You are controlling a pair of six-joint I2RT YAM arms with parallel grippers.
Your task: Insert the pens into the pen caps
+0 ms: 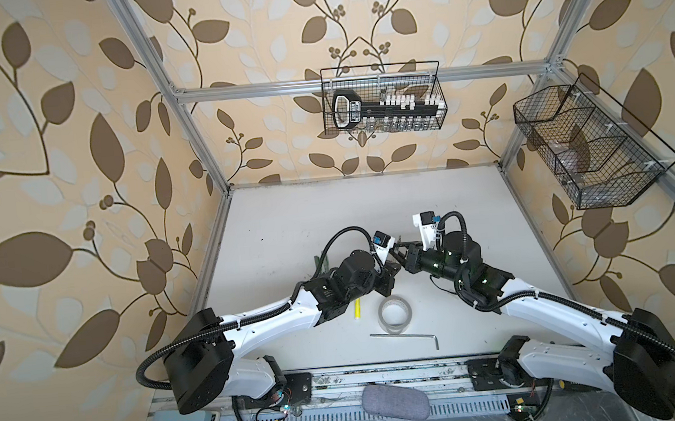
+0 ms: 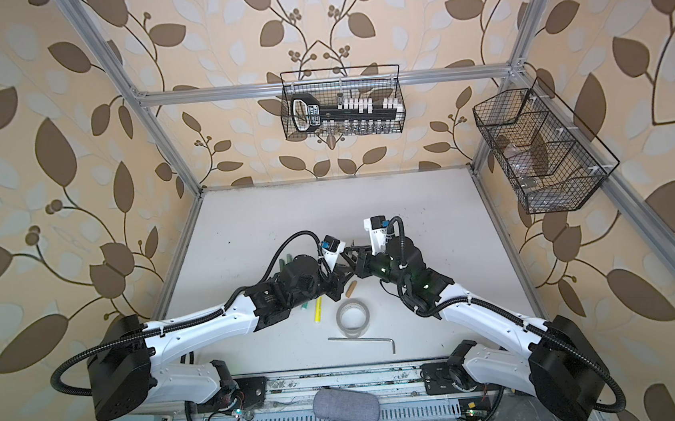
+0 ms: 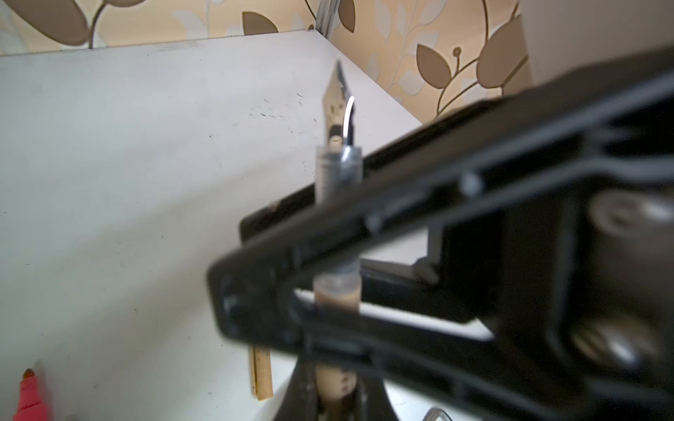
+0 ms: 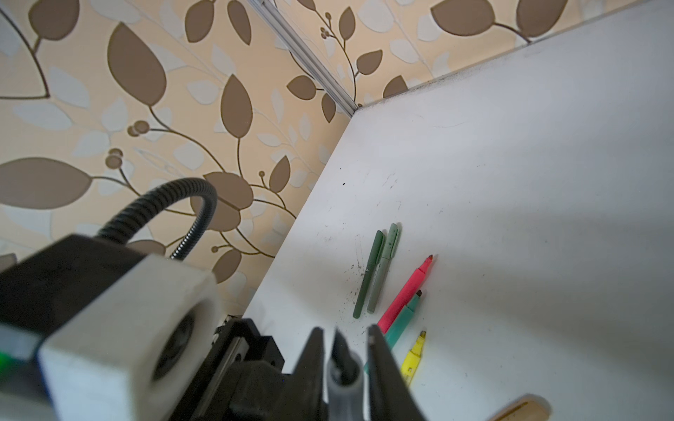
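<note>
My left gripper (image 3: 333, 386) is shut on the tan pen (image 3: 338, 167), which points away from it with its metal nib bare. My right gripper (image 4: 344, 340) stands open around the pen's clear front section, with a gap on each side. In both top views the two grippers meet mid-table, left gripper (image 1: 391, 267) against right gripper (image 1: 398, 252). A tan pen cap (image 3: 262, 375) lies on the table below them. Dark green (image 4: 369, 273) and grey-green (image 4: 383, 268) pens lie side by side. Next to them lie the pink (image 4: 405, 291), green (image 4: 403, 320) and yellow (image 4: 414, 359) markers, all uncapped.
A roll of clear tape (image 1: 395, 312) and a silver hex key (image 1: 405, 336) lie toward the front of the white table (image 1: 328, 220). A grey case (image 1: 395, 402) rests at the front edge. Two wire baskets (image 1: 382, 99) (image 1: 589, 148) hang on the frame.
</note>
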